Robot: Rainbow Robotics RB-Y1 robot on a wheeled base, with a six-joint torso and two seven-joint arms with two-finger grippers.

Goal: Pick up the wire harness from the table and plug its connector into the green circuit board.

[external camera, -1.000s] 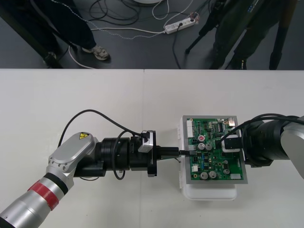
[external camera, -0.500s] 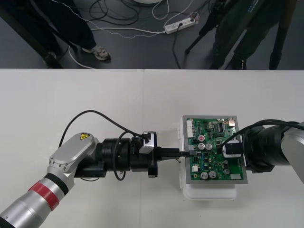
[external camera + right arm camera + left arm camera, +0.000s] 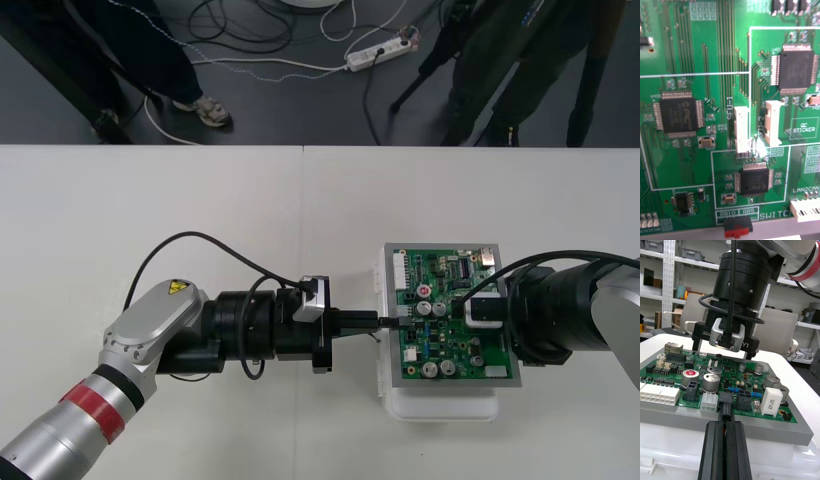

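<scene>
Left arm lies low over the tabletop (image 3: 200, 210), long axis pointing straight at the left edge of the board (image 3: 432, 262).

My left tool (image 3: 375, 321) sits just off that edge. Its fingers (image 3: 711, 450) are pinched almost together, with the harness plug (image 3: 725, 410) clamped between them and sticking out ahead. The harness plug lies in line with the arm, nose toward the board.

Key relation: its nose meets the black header (image 3: 724, 397) on the board's near edge, just beside a white connector (image 3: 708, 404). Centred side to side, as far as I can see. I can't tell whether it's seated or only touching the mouth.

My call: if it's seated, the next move is opening the fingers to let go of the plug; if not, a straight push along the arm's axis. Either way, no sideways correction. Any tilt risks jamming the pins or shoving the board on its white base (image 3: 440, 408).

Right tool (image 3: 478, 310) stands just off the board's right edge, pointing down at the table, well apart from the header. It is fully open. It looks placed to steady the board against my push, but that's a guess. Left arm is the one on the job.
</scene>
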